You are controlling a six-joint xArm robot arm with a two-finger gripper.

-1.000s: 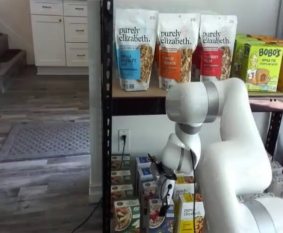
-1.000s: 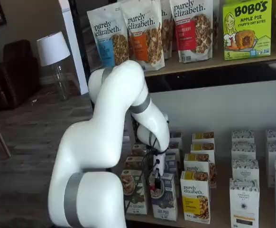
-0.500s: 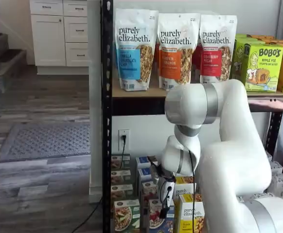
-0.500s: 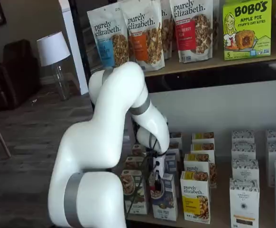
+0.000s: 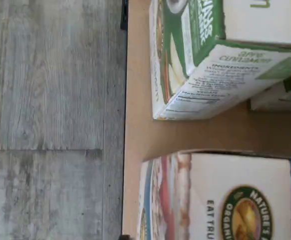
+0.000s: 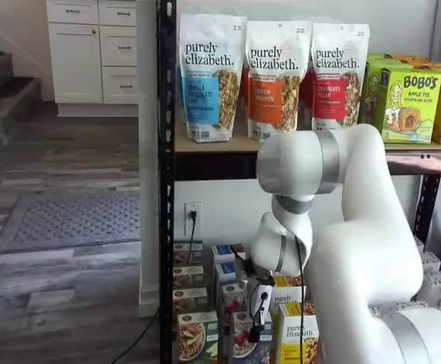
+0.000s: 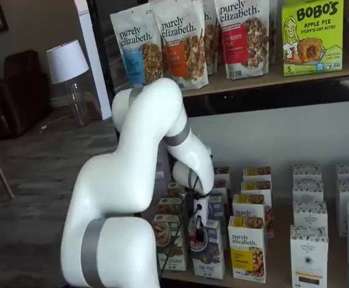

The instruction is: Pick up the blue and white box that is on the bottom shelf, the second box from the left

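One gripper (image 7: 196,231), right on top of the blue and white box (image 7: 208,252)

Box stands upright directly beneath it on the bottom shelf (image 7: 276,277); fingers side-on, can't tell if they've clamped.

We see our white arm (image 6: 357,227) bent sharply at the elbow, forearm angled down, wrist pointing low. Our gripper (image 7: 197,231) hangs vertical in both shelf views; we cannot tell whether its black fingers are parted.
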